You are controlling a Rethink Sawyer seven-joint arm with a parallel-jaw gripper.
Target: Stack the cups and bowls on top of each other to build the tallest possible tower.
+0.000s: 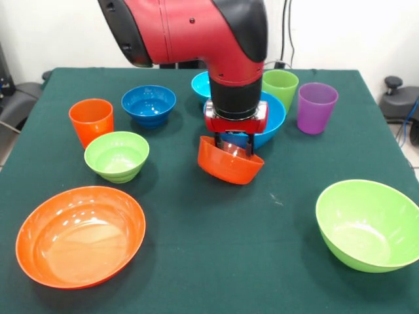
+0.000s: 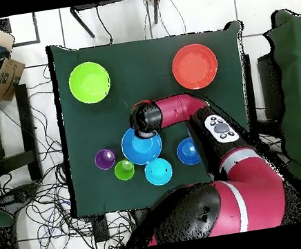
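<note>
From the front, the gripper (image 1: 234, 152) hangs over the middle of the tabletop (image 1: 216, 229), its dark fingers spread open inside a small orange bowl (image 1: 229, 163). The bowl is tilted and seems to touch the cloth. Directly behind it, toward the far edge, sits a large light blue bowl (image 1: 272, 121), probably meant as a wide base. Further back, a small light blue bowl (image 1: 200, 84) peeks out beside the arm. A lime green cup (image 1: 280, 87) and a purple cup (image 1: 317, 106) stand upright near the far right corner. An orange cup (image 1: 91, 120) stands by the left edge, with a dark blue bowl (image 1: 148, 104) to its right and a small lime green bowl (image 1: 116, 156) in front of it. A large orange bowl (image 1: 80, 235) fills the near left corner and a large lime green bowl (image 1: 368, 224) sits by the near right edge. All stand mouth up and apart from one another, so no tower exists yet. No label or writing can be read.

From overhead, the arm's wrist (image 2: 145, 117) covers the gripper and the small orange bowl, so the fingers cannot be seen here. Just below it lies the large light blue bowl (image 2: 142, 146), with the purple cup (image 2: 105, 158), lime green cup (image 2: 124, 169), small light blue bowl (image 2: 159, 171) and dark blue bowl (image 2: 188, 151) clustered toward the bottom edge. The large lime green bowl (image 2: 90, 82) and large orange bowl (image 2: 195, 66) sit toward the top corners. No writing is legible
</note>
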